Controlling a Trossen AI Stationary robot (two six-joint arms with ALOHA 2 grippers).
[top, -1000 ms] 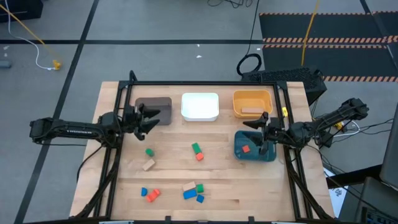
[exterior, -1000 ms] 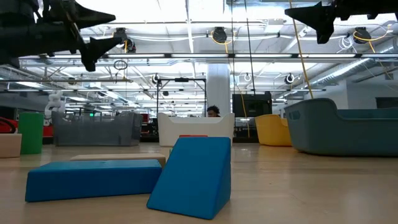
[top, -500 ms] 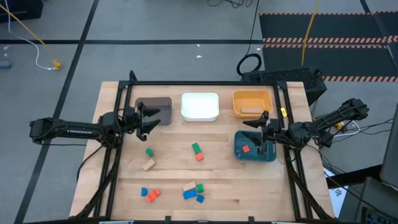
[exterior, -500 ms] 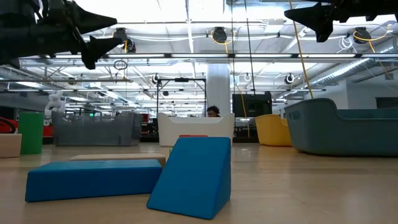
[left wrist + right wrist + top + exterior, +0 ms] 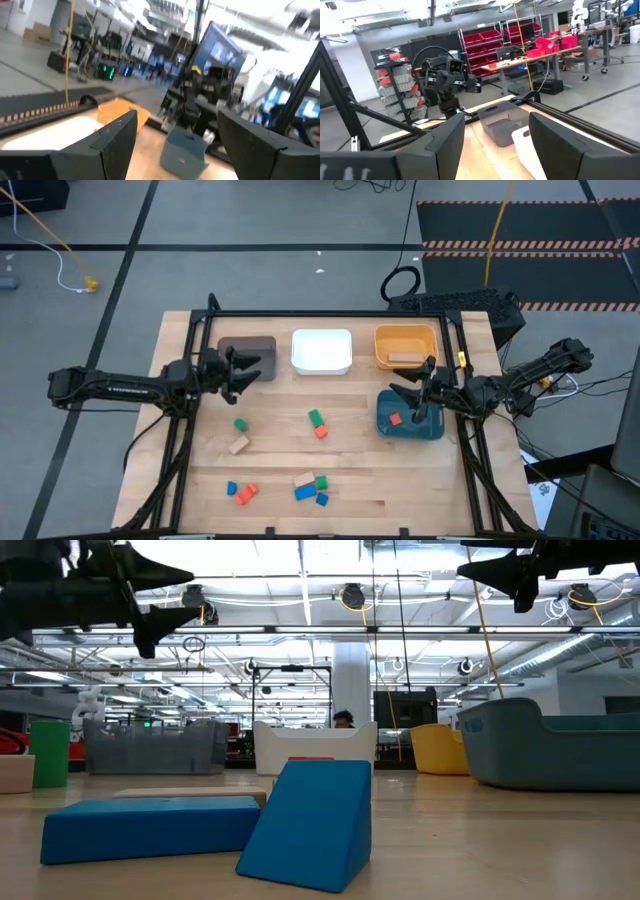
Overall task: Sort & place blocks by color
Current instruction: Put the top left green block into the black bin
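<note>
The left gripper (image 5: pixel 243 371) hangs above the table just in front of the brown bin (image 5: pixel 248 357), its two dark fingers (image 5: pixel 112 141) spread apart with nothing between them. Across the table the right gripper (image 5: pixel 408 396) is raised over the teal bin (image 5: pixel 432 428), fingers likewise spread and empty; from the low view both grippers sit high up, well clear of the tabletop (image 5: pixel 275 442).

Inside the teal bin lies one red-orange block (image 5: pixel 395 420). The orange bin (image 5: pixel 405 340) at the back holds a pale wood bar (image 5: pixel 403 358), and the white bin (image 5: pixel 321 351) sits between the brown and orange ones.

The rest of the blocks are loose on the wood. Below the left gripper is a small green block (image 5: pixel 240 424) with a pale wood block (image 5: pixel 238 445) just beside it. Near the middle a green bar (image 5: pixel 316 418) touches a red-orange block (image 5: pixel 321 432). Along the front edge sit a blue block (image 5: pixel 231 489) and a red-orange bar (image 5: pixel 246 493) close together. Well to their right is a tight cluster: a pale wood piece (image 5: pixel 304 478), a green cube (image 5: pixel 322 482), a blue bar (image 5: pixel 305 492) and a blue wedge (image 5: pixel 322 500). I think these pieces are touching, though it is hard to be sure from overhead. The low view is filled by that blue bar (image 5: pixel 150 828) and the blue wedge standing beside it.
</note>
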